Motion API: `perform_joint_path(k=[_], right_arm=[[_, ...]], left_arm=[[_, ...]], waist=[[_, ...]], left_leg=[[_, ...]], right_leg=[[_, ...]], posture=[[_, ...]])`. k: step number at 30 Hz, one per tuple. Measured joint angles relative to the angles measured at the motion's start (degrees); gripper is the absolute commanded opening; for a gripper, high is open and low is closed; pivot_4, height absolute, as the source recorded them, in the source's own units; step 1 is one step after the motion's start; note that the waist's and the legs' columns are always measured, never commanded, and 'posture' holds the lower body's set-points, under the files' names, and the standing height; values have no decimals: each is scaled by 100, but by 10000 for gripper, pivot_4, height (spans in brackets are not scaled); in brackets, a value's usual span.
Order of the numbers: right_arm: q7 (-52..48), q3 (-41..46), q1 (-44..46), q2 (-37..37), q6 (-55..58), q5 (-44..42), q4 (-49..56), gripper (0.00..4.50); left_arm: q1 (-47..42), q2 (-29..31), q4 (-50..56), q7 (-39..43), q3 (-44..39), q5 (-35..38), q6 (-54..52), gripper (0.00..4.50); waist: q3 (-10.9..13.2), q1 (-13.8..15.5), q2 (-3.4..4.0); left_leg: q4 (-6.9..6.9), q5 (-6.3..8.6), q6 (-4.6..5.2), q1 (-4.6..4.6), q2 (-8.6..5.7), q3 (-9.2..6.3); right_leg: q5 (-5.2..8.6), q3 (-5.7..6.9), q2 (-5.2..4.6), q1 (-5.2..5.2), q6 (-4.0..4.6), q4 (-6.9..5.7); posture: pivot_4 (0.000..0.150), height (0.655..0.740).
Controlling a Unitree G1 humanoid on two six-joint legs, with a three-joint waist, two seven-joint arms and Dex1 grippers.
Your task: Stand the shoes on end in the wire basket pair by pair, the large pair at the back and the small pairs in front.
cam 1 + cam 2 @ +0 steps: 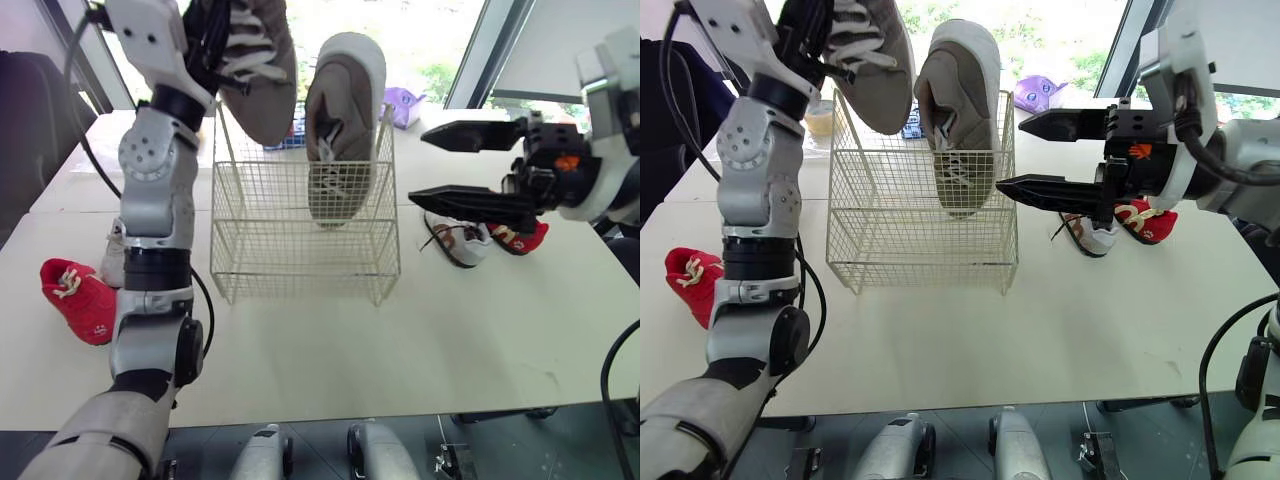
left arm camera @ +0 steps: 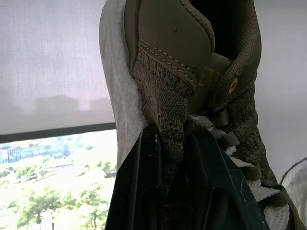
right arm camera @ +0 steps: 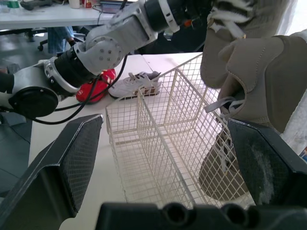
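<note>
Right claw (image 1: 420, 165) spread wide beside wire basket (image 1: 300, 250); left claw (image 2: 172, 143) clamps grey shoe (image 1: 265, 90) above it.

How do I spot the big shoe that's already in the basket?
Find the white wire basket in the middle of the table. One big grey-brown shoe with a white sole stands on end inside it. Its twin hangs above in the left gripper, and the small shoes lie on the table.

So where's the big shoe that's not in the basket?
Head views: the left gripper holds the large taupe shoe above the wire basket's back left, beside its mate standing inside.
</note>
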State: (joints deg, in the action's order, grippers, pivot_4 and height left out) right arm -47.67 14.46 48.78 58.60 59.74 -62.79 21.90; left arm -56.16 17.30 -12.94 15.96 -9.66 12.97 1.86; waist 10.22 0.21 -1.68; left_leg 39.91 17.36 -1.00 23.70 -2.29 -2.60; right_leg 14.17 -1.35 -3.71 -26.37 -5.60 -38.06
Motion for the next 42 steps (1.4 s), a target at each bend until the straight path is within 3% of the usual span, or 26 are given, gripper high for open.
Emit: perform_joint_path(k=[12, 20, 21, 26, 32, 35, 39, 42], right_arm=[[-11, -79, 6, -74, -78, -30, -45, 45000], [-83, -206, -1, -144, -194, 78, -81, 45000], [-99, -231, -7, -154, -216, 86, -82, 45000], [-143, -292, -72, -264, -299, 192, -91, 45000], [-230, -386, -119, -387, -360, 311, -157, 45000], [-191, -495, -161, -527, -452, 484, -223, 45000], [230, -641, -160, -848, -680, 1006, -541, 45000], [365, -566, -238, -907, -783, 1140, -627, 45000]], left_arm=[[961, -112, 599, 56, 205, -108, -56, 2140], [1567, 53, 1298, 370, 208, 322, -1159, 41716], [1626, 62, 1387, 382, 209, 389, -1336, 44853], [1790, 348, 2287, 383, -21, 943, -2343, 44853], [2409, 1035, 3369, 579, -692, 2517, -4078, 44853], [2744, 1442, 3382, 695, -1168, 3306, -4811, 44853], [2537, 1916, 3299, 782, -1822, 4503, -5394, 44853], [2500, 2166, 3286, 827, -1909, 4905, -5645, 44853]], waist=[[-2, 58, 2], [-2, 54, 2], [-2, 54, 2], [-2, 48, 2], [-5, 37, 8], [-5, 31, 8], [-5, 51, 8], [-5, 49, 8]], left_leg=[[5, 1, 1, -1, 0, 1], [6, 1, 2, 0, 0, 0], [6, 1, 2, 0, 0, 0], [6, 1, 2, -1, 1, -1], [5, 7, 10, -9, 3, 0], [5, 9, 15, -12, 4, -2], [8, 1, 0, -13, -1, -6], [5, 1, 0, -13, -2, -11]], right_leg=[[-1, 0, -1, 7, -2, 4], [-1, 0, 0, 6, -2, 3], [-1, 0, 0, 6, -2, 3], [-1, 0, -1, 6, -2, 3], [-1, -1, 1, 13, -1, 3], [-1, -1, 3, 15, -1, 1], [0, 3, -1, 25, -1, 7], [0, 3, -3, 28, -1, 10]], posture=[[1500, 7400], [1500, 7400], [1500, 7400], [1500, 7400], [1500, 7400], [1500, 7400], [1500, 7400], [1500, 7400]])
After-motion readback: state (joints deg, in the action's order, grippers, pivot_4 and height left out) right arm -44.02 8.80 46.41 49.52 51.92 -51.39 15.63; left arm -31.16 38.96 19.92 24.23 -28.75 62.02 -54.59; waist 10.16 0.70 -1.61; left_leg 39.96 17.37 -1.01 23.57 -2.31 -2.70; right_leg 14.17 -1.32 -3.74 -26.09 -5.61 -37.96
